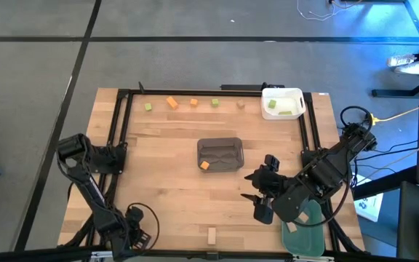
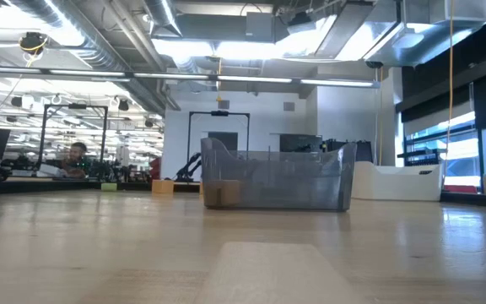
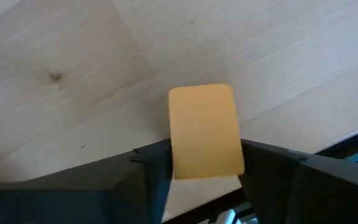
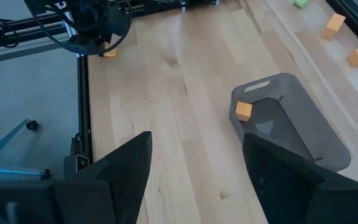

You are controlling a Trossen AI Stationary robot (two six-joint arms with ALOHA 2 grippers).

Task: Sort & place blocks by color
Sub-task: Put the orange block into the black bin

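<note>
My left gripper (image 3: 205, 180) points down at the table's near left corner (image 1: 134, 217), shut on an orange block (image 3: 204, 127) that also shows under it in the right wrist view (image 4: 109, 53). My right gripper (image 4: 194, 174) hangs open and empty above the table's right half (image 1: 259, 198). Another orange block (image 1: 204, 166) lies inside the grey tray (image 1: 228, 145). Green blocks (image 1: 148, 107) (image 1: 214, 102), orange ones (image 1: 172, 102) (image 1: 193, 102) and a tan one (image 1: 241, 104) lie in a row along the far edge. A tan block (image 1: 211, 234) rests at the near edge. My left gripper pinches the orange block between its two fingers (image 3: 148, 171), on two opposite side faces (image 3: 178, 163). The fingers come from above, pointing steeply down. The block rests flat on the table top, its far half sticking out beyond the fingers.
A white tray (image 1: 294, 96) holding green pieces stands at the far right corner. A green tray (image 1: 308, 239) lies at the near right, partly under the right arm. Black frame rails (image 1: 115, 138) run along the table's sides. Bare wood lies between the grey tray and the near edge.
</note>
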